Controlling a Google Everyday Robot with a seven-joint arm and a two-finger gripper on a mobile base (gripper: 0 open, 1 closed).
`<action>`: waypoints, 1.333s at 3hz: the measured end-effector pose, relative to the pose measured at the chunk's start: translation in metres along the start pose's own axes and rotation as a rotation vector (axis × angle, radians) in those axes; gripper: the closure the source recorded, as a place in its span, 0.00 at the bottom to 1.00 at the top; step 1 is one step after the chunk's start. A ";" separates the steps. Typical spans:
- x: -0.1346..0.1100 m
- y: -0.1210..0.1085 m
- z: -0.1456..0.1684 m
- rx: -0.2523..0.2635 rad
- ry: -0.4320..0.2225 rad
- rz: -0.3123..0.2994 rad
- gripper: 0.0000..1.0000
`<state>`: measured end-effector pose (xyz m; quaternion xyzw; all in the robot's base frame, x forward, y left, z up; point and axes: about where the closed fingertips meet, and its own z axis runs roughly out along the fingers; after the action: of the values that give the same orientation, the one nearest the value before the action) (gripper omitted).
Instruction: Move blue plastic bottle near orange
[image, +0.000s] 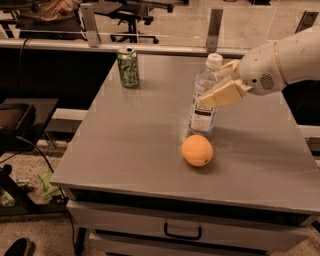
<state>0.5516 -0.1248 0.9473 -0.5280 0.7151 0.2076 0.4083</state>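
The blue plastic bottle is clear with a white cap and a white label, and it stands upright on the grey table. Its base is just behind the orange, a round fruit with a small dark spot near the table's front. My gripper reaches in from the right on a white arm, and its tan fingers are opening around the bottle's upper body.
A green drink can stands at the table's back left. A drawer with a dark handle is under the table front. Office chairs and a glass partition are behind; a dark stand and cables sit on the floor at left.
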 end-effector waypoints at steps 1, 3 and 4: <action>0.005 0.004 0.005 -0.025 0.014 -0.011 0.51; 0.004 0.007 0.008 -0.033 0.015 -0.016 0.04; 0.003 0.007 0.009 -0.036 0.015 -0.017 0.00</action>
<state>0.5479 -0.1173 0.9387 -0.5428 0.7098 0.2129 0.3953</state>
